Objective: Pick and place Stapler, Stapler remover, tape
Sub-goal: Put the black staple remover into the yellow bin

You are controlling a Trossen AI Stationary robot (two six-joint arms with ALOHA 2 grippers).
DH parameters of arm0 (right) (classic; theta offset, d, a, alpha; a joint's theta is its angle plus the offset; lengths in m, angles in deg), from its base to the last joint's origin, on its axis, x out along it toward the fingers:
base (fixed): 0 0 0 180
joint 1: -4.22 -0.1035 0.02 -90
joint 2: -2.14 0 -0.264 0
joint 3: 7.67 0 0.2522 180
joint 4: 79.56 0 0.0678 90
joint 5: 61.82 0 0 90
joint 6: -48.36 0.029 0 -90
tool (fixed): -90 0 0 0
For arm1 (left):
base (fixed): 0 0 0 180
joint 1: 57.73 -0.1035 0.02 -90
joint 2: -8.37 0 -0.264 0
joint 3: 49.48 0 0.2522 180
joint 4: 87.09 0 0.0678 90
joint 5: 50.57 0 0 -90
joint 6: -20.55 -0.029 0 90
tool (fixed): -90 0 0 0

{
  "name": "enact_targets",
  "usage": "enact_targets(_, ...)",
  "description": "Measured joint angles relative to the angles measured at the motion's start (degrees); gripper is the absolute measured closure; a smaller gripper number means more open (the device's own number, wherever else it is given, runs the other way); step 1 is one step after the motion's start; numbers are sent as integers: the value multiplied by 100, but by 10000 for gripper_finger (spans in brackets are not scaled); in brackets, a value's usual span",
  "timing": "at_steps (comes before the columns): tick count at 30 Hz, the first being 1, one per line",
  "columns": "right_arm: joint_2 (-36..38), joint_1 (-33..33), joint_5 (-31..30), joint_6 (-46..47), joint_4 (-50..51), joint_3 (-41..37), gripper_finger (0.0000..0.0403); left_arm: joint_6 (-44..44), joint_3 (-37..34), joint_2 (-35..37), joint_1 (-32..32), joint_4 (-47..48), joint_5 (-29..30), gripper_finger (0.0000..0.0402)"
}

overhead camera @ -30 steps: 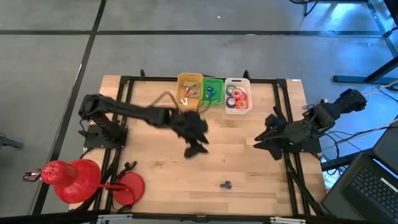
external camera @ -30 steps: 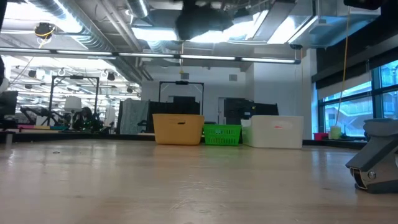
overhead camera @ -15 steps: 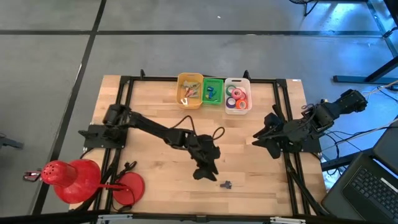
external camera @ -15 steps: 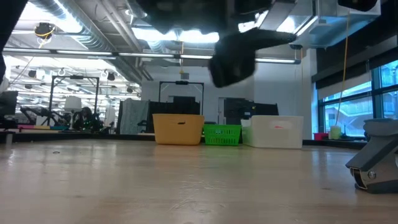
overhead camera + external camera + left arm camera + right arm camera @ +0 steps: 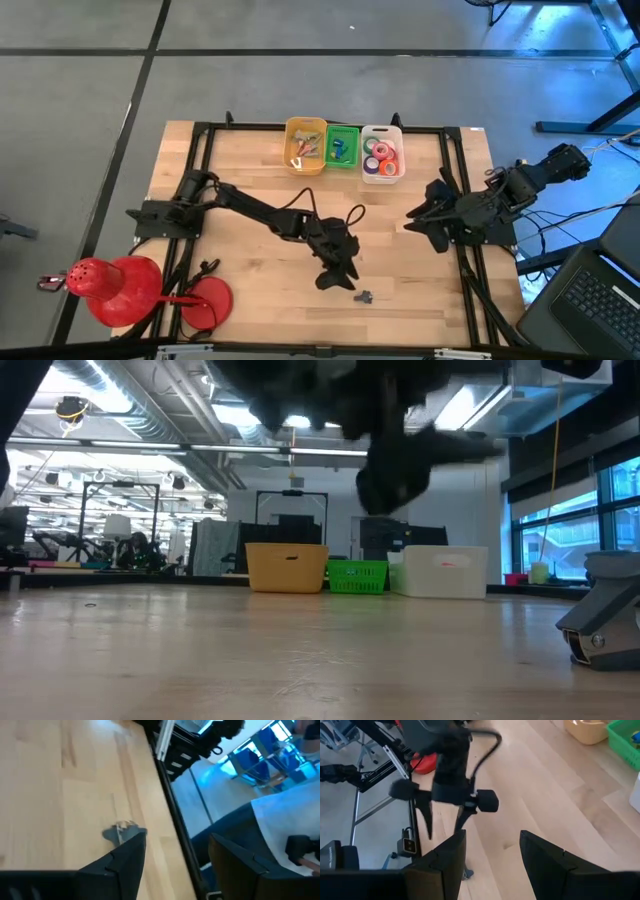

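Hovering L end effector point(image 5: 340, 277) near remover point(image 5: 362, 296); low view shows remover.

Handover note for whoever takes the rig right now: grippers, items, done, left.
Left gripper: open, empty, reaching toward the table's near edge, just short of the small grey item, likely the staple remover.
Right gripper: open, empty, parked at the right side of the table.
Bins at the far edge: yellow bin and green bin hold small items, too small to name; white bin holds the tape rolls.
Done: the bins are loaded.
Left: the grey item is the only loose piece on the table; probably pick it next and bin it.
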Motion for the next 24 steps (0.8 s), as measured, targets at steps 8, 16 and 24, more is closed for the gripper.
enact_targets(8, -15, 0, 8, 34, -37, 0, 215, 117, 2, -450, 27, -33, 9, 204)
enact_targets(16, -140, -138, 753, 543, -81, -275, 215, -294, -4, -627, 93, -90, 17, 211)
enact_targets(24, -558, -542, 1071, 1110, -803, -823, 214, -547, -17, -528, -275, 1617, 0, 213)
